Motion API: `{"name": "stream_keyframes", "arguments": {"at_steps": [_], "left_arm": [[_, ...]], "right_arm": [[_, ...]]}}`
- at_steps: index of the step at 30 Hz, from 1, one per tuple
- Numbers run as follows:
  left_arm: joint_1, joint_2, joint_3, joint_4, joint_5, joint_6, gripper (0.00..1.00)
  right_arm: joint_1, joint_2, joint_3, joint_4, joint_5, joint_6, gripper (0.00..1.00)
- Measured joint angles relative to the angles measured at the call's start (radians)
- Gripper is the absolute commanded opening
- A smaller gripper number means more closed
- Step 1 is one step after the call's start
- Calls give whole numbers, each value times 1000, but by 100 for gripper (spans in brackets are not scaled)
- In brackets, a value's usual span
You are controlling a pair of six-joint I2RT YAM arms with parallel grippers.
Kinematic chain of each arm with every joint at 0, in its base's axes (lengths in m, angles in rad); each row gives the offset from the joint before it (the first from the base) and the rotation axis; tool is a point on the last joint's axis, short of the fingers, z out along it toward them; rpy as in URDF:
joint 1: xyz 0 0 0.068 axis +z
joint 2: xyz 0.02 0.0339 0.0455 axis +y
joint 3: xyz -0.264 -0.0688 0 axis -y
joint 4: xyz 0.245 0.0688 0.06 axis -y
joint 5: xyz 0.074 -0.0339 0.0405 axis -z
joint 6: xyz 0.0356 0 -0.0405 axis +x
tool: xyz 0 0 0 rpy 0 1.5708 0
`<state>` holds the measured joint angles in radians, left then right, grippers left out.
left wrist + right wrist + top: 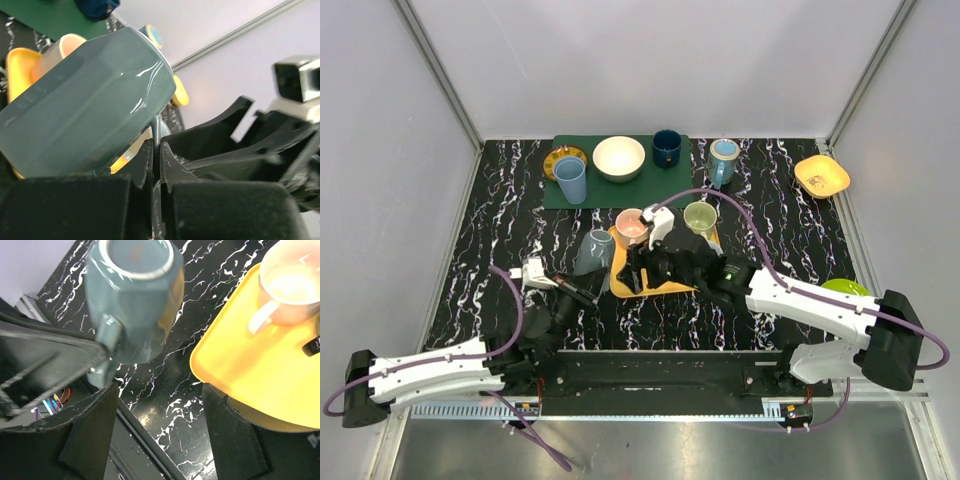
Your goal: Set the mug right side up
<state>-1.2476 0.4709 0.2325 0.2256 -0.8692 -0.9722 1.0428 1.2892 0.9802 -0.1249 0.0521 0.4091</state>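
The grey-blue mug (593, 250) hangs tilted just left of the yellow tray (620, 285). My left gripper (578, 290) is shut on its handle. In the left wrist view the thin handle (156, 131) runs between my closed fingers (142, 165), with the mug body (85, 105) up to the left. In the right wrist view the mug (135, 295) shows one round end with a pale ring, and its handle (107, 337) is pinched. My right gripper (160, 410) is open and empty above the table beside the tray's edge (250, 365).
A pink mug (632, 225) and a green mug (700, 215) stand upright on the tray. A green mat (650, 185) at the back holds a blue cup, a white bowl and a dark mug. A light-blue mug (723, 160) and a yellow bowl (822, 175) are back right.
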Motion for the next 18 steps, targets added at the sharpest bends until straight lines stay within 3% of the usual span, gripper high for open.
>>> {"name": "stream_keyframes", "arguments": {"at_steps": [18], "left_arm": [[3,83,85,48,-16,-5,0]], "right_arm": [[102,7,-17,48,102,-47,75]]}}
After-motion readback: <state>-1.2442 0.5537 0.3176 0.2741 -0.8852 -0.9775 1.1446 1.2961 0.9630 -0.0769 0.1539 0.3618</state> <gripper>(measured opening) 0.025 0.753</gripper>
